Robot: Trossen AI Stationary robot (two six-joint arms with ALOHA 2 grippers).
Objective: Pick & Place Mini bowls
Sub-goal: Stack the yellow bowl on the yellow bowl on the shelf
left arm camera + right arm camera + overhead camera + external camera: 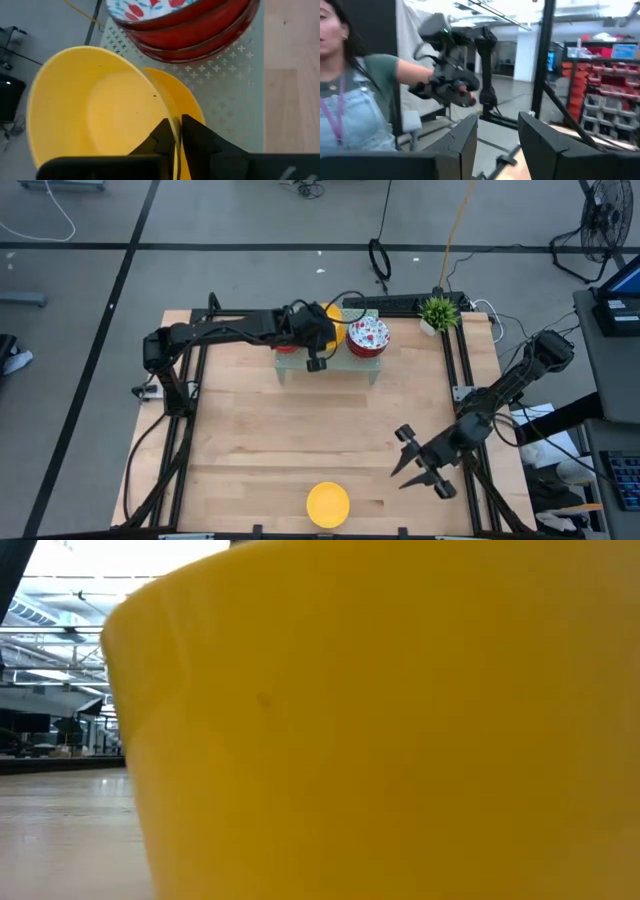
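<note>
My left gripper (322, 332) reaches over the pale green mesh rack (330, 372) at the table's far side and is shut on a yellow mini bowl (90, 105). A red bowl (187, 102) lies under it on the rack. Beside them stands a stack of red bowls (200, 30) with a white floral bowl (367, 333) on top. One more yellow bowl (327, 503) rests on its base near the table's front edge and fills the low view (400, 720). My right gripper (403, 456) is open and empty above the table's right front part. My left gripper pinches the yellow bowl's rim (174, 131), one finger inside the bowl and one outside. The bowl sits tilted in the hold, over the red bowl on the rack.
A small green plant (438, 311) stands at the far right corner. Bare wood lies between the rack and the front bowl. In the right wrist view a person (355, 100) stands beyond the table, holding a dark device.
</note>
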